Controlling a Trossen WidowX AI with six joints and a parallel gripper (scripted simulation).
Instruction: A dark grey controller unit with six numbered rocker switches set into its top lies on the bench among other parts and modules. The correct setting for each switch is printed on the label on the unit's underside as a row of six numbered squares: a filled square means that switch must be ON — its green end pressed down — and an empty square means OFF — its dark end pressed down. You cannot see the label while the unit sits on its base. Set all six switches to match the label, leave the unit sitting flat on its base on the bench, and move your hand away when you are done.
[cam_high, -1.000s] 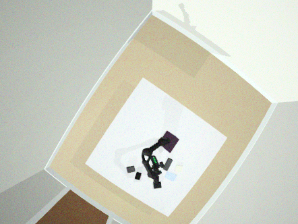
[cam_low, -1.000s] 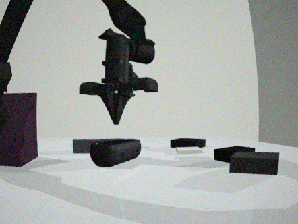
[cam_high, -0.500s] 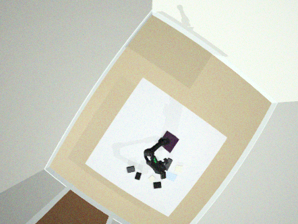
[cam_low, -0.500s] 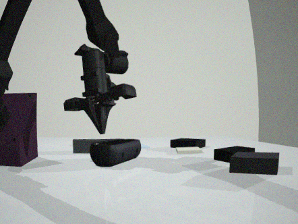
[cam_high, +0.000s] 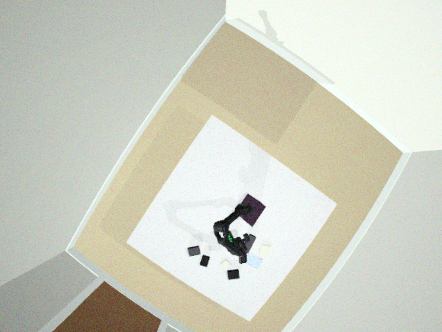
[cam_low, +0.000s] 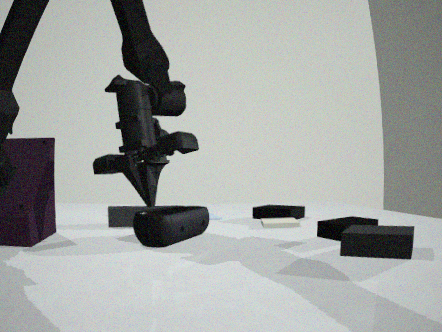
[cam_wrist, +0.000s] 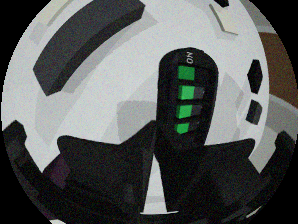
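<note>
Evidently, closed fingertips are serving as a switch prod

At the left, the purple block stands upright, well clear of the working spot. Next comes a dark grey slab, lying flat behind the controller in the exterior view.

The gripper points down with its fingers brought together at the tips, nothing between them. That makes a narrow point, presumably for pressing one rocker end without catching its neighbour. Whether it touches a switch, I cannot tell.

Below it, the controller unit sits on its base on the bench, switches up, which suits pressing but hides the label. Four green ends show in the wrist view; the fingers screen the rest, so the full setting cannot be checked against the label from here.

Further right lie a pale tile, a black block behind it, then two more dark blocks, all apart from the controller and seemingly just distractors.
</note>
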